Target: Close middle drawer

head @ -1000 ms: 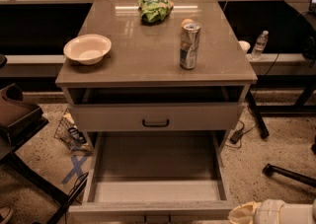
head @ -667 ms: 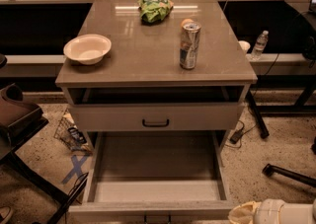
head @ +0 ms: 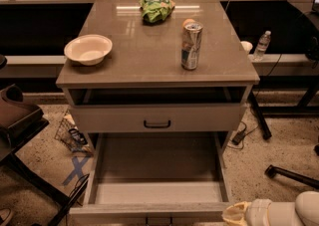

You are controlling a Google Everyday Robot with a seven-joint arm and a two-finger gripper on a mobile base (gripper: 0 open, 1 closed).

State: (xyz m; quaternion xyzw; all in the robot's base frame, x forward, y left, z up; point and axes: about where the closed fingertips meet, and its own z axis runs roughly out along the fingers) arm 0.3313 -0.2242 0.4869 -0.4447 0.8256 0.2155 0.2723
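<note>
Dim, warm-lit room with a speckled beige floor (head: 279, 145) marked by a blue tape cross (head: 76, 169). A long pale ledge (head: 35, 60) runs behind the central cabinet (head: 149, 56), with a water bottle (head: 262, 45) standing on it at right. A dark chair (head: 17, 118) stands at left, near a wire basket (head: 70, 131). A black chair base (head: 294, 175) lies at right. The gripper (head: 238, 215) sits at the bottom right corner.

No writing can be read anywhere. The drink can (head: 191, 46) on the bench (head: 139, 56), far above and left of the jaws, shows only colour patches. The green snack bag (head: 156, 9) beyond it has no legible print. The jaws sit at the lower right edge of view.
</note>
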